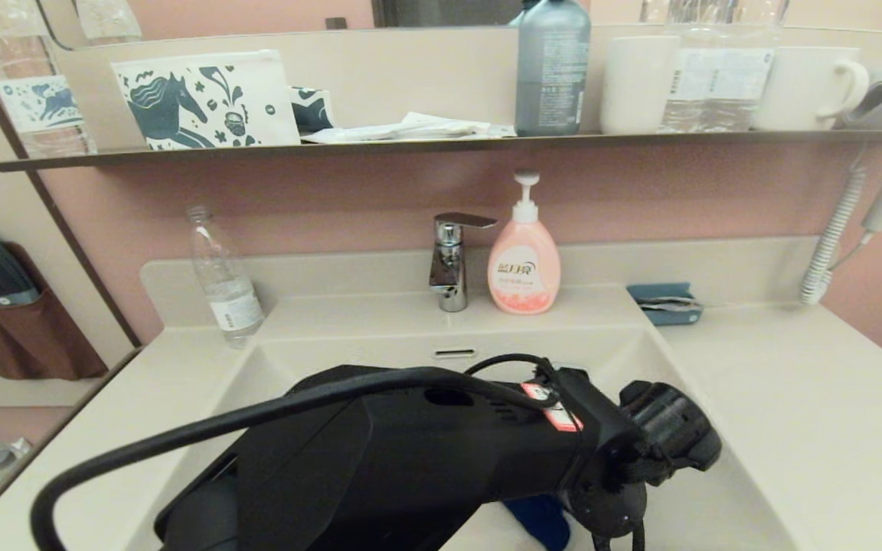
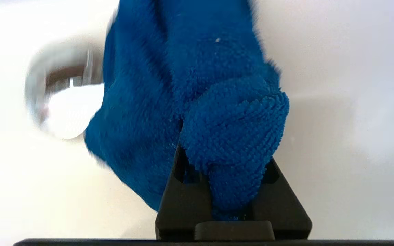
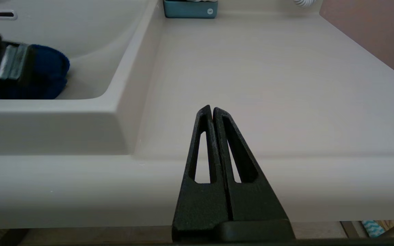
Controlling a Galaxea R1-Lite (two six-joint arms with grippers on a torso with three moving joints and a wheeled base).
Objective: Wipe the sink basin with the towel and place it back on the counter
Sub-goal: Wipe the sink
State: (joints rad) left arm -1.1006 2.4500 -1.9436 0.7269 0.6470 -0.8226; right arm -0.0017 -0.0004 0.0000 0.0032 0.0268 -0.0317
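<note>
My left arm reaches across and down into the cream-beige sink basin. Its gripper is shut on a bunched blue towel, which lies against the basin floor and partly covers the round chrome drain plug. In the head view only a corner of the towel shows under the wrist. The overflow slot sits on the basin's back wall. My right gripper is shut and empty, parked low at the front edge of the counter, right of the basin.
A chrome faucet, a pink soap pump bottle and a clear plastic bottle stand behind the basin. A small teal tray sits at the counter's back right, near a coiled dryer cord. A thin dark shelf hangs above.
</note>
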